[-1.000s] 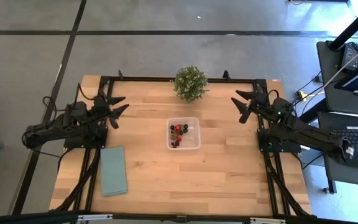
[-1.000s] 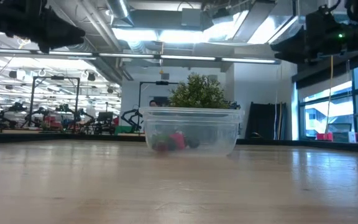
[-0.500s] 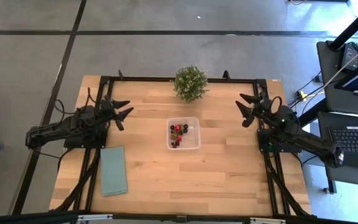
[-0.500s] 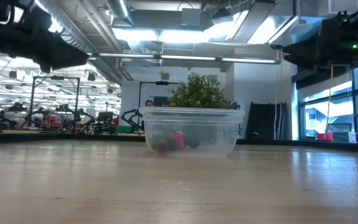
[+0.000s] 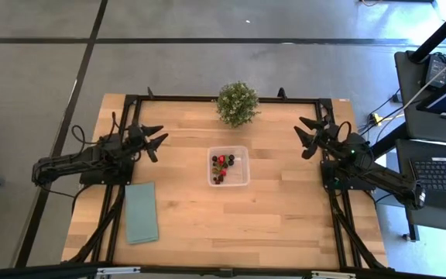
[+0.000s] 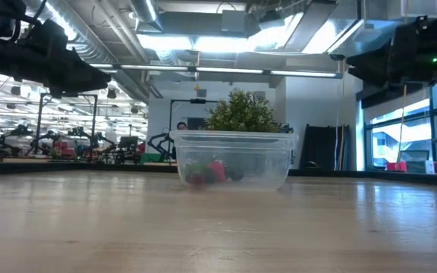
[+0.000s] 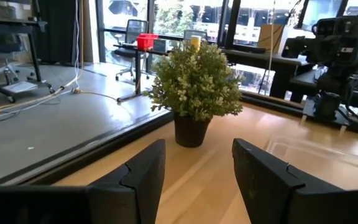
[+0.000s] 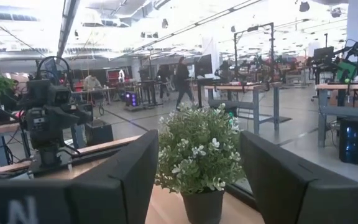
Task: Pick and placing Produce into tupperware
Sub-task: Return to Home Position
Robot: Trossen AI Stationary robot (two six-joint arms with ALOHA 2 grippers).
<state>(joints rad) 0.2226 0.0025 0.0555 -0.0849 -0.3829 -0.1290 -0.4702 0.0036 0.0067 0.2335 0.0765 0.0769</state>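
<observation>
Since both arms hang raised over the side edges of the table (image 5: pixel 285 225), the coming move looks like a retreat to rest, and it turns on which way the tupperware lies from each claw. From above, the left gripper (image 5: pixel 159 140) is over the table's left part and the right gripper (image 5: pixel 303 136) over its right part. Both point inward and a little toward the far edge. Each is partly open and holds nothing. In each wrist view the two dark fingers stand apart, with the plant (image 5: pixel 237 103) framed between them.

The cloth (image 5: pixel 141 212) lies flat near the left front corner, below the left arm and touching nothing. The plant stands at the middle of the far edge.

The tupperware (image 5: pixel 228 166) sits at the table's centre, just in front of the plant and between the two claws, well apart from both. The left claw may be a shade nearer. From above it looks close to square, so I cannot tell a long axis.

The produce (image 5: pixel 222 165), red and dark pieces, is bunched against its left wall. No piece shows on the bare wood, so the filling seems done, and pulling back outward leads away from everything.

No brand or label can be read. Some pale lettering at the corner of the right wrist view is cut off.
</observation>
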